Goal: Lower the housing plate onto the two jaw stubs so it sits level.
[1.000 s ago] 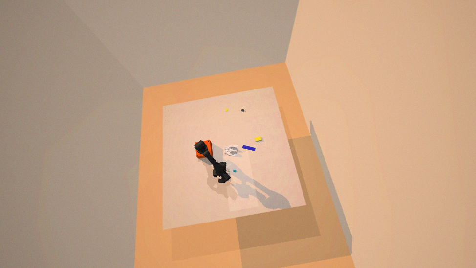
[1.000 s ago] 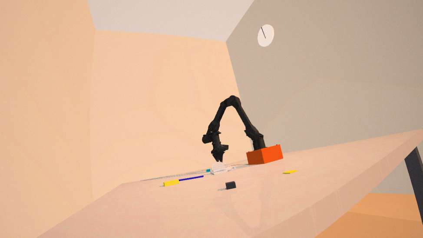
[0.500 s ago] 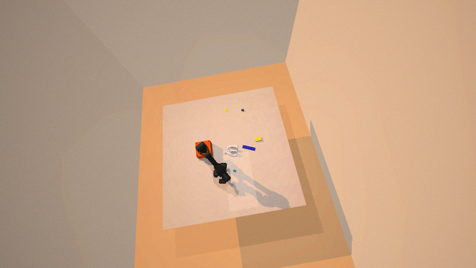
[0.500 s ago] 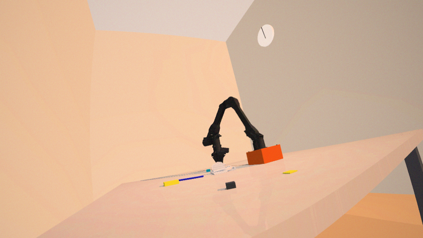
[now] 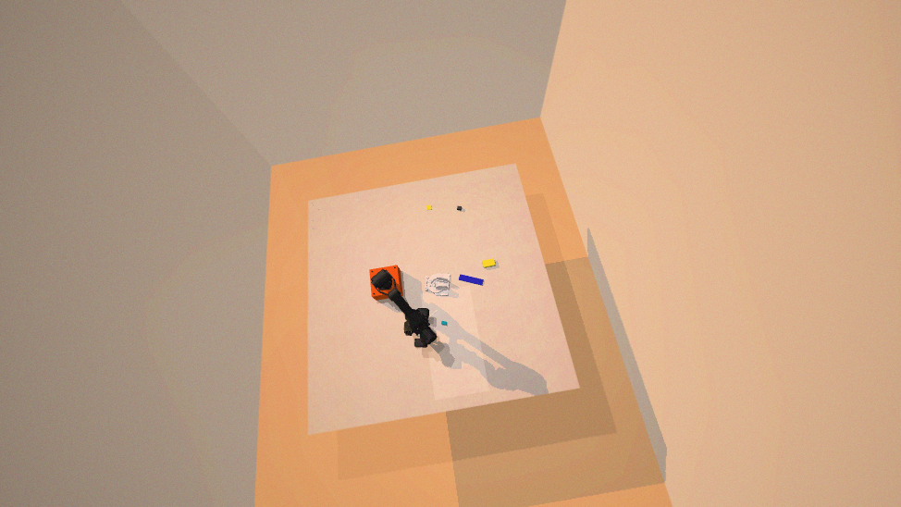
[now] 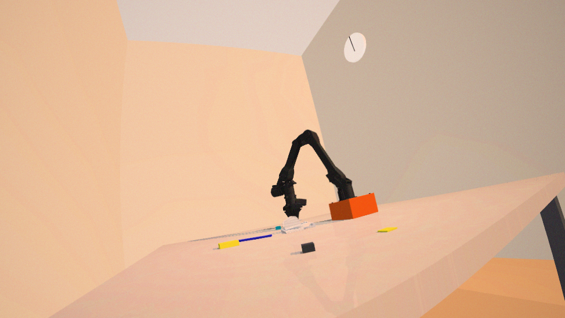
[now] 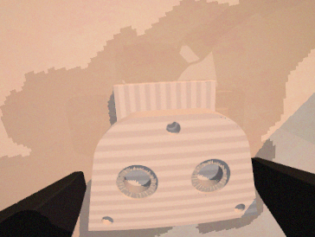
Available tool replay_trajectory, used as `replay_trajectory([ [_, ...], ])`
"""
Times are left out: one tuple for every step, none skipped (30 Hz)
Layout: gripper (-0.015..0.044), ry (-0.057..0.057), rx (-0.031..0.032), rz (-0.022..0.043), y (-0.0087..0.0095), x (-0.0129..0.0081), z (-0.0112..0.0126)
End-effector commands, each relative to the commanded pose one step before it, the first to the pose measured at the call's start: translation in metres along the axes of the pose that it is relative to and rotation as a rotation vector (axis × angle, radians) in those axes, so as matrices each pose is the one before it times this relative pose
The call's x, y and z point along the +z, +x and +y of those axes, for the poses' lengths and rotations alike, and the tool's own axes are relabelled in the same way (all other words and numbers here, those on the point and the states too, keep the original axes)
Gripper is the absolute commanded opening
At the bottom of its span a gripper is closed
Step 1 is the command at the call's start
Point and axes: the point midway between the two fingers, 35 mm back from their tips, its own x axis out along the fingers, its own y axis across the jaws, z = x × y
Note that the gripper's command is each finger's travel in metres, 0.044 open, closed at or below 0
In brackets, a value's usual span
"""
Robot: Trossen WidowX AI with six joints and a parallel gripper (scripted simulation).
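Observation:
The pale housing plate [image 7: 173, 149] fills the middle of the wrist view, rounded at its far edge, with two large holes, three small ones and a ribbed block at its far side. My gripper [image 7: 168, 174] [image 6: 292, 217] is open and empty, one black finger on each side of the plate. Whether the fingers touch it cannot be told. The arm hides the plate in the top view, and I cannot make it out in the exterior view. The white assembly with the jaws [image 5: 442, 285] [image 6: 291, 223] stands apart from the gripper; its pins and stubs are too small to tell.
A teal block [image 5: 444, 323] [image 6: 278, 227] lies near the gripper. A blue bar [image 5: 471, 279] [image 6: 255, 238] and a yellow block [image 5: 488, 263] [image 6: 228, 244] lie beyond the assembly. A black cube [image 5: 459, 207] [image 6: 308, 247] and a flat yellow piece [image 5: 428, 207] [image 6: 387, 230] lie farther off.

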Motion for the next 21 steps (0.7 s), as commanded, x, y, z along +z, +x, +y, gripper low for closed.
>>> replay_trajectory([
  [0.0440,0.0031,0.00106,-0.00473,0.00106,0.00117,-0.00045],
  [0.0440,0.0000,0.00000,0.00000,0.00000,0.00000,0.00000],
  [0.0440,0.0000,0.00000,0.00000,0.00000,0.00000,0.00000],
  [0.0440,0.0000,0.00000,0.00000,0.00000,0.00000,0.00000],
  [0.0440,0.0000,0.00000,0.00000,0.00000,0.00000,0.00000],
  [0.0440,0.0000,0.00000,0.00000,0.00019,0.00000,0.00000],
  [0.0440,0.0000,0.00000,0.00000,0.00047,0.00000,0.00000],
  [0.0440,0.0000,0.00000,0.00000,0.00019,0.00000,0.00000],
  [0.0440,0.0000,0.00000,0.00000,0.00000,0.00000,0.00000],
  [0.0440,0.0000,0.00000,0.00000,0.00000,0.00000,0.00000],
  [0.0440,0.0000,0.00000,0.00000,0.00000,0.00000,0.00000],
  [0.0440,0.0000,0.00000,0.00000,0.00000,0.00000,0.00000],
  [0.0440,0.0000,0.00000,0.00000,0.00000,0.00000,0.00000],
  [0.0440,0.0000,0.00000,0.00000,0.00000,0.00000,0.00000],
  [0.0440,0.0000,0.00000,0.00000,0.00000,0.00000,0.00000],
  [0.0440,0.0000,0.00000,0.00000,0.00000,0.00000,0.00000],
  [0.0433,-0.0030,-0.00171,0.00412,-0.00086,-0.00093,0.00019],
  [0.0427,0.0000,0.00000,0.00000,0.00000,0.00000,0.00000],
  [0.0420,0.0000,0.00000,0.00000,0.00000,0.00000,0.00000],
  [0.0413,0.0000,0.00000,0.00000,0.00000,0.00000,0.00000],
  [0.0407,0.0000,0.00000,0.00000,0.00000,0.00000,0.00000],
])
